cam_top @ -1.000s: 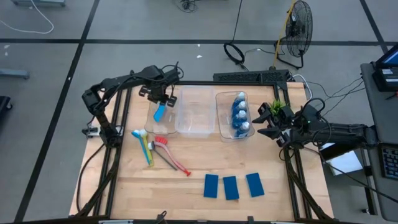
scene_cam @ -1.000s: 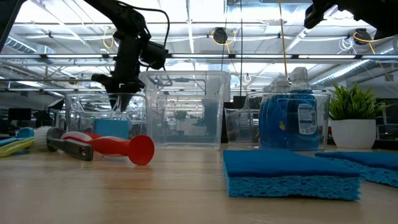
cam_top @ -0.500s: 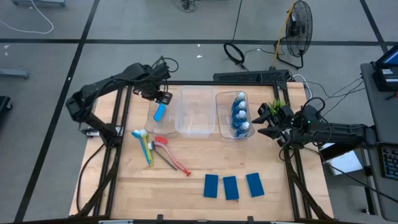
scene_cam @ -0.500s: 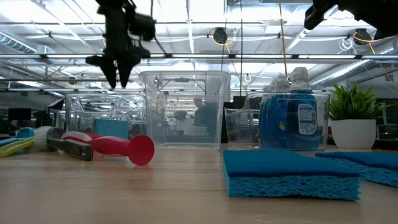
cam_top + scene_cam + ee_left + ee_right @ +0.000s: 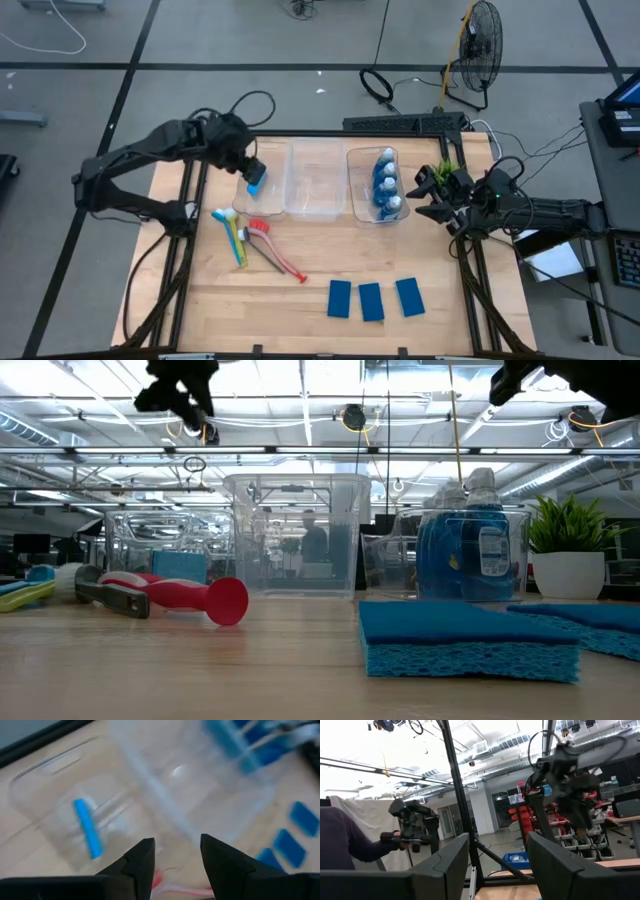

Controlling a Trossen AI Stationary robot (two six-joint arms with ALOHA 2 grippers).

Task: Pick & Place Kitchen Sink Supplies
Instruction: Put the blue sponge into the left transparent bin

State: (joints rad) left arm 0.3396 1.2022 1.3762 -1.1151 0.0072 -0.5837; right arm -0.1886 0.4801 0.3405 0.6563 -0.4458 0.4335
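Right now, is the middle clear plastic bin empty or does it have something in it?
Empty. In the high view, the middle clear plastic bin shows only bare floor; the low view looks straight through it.

One sponge [image 5: 257,180] in the left bin [image 5: 243,199], bottles [image 5: 385,185] in the right bin [image 5: 362,213].

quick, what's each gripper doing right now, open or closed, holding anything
Left gripper: open, empty, above the left clear bin that has a blue sponge in it.
Right gripper: open, empty, above the table's right side.
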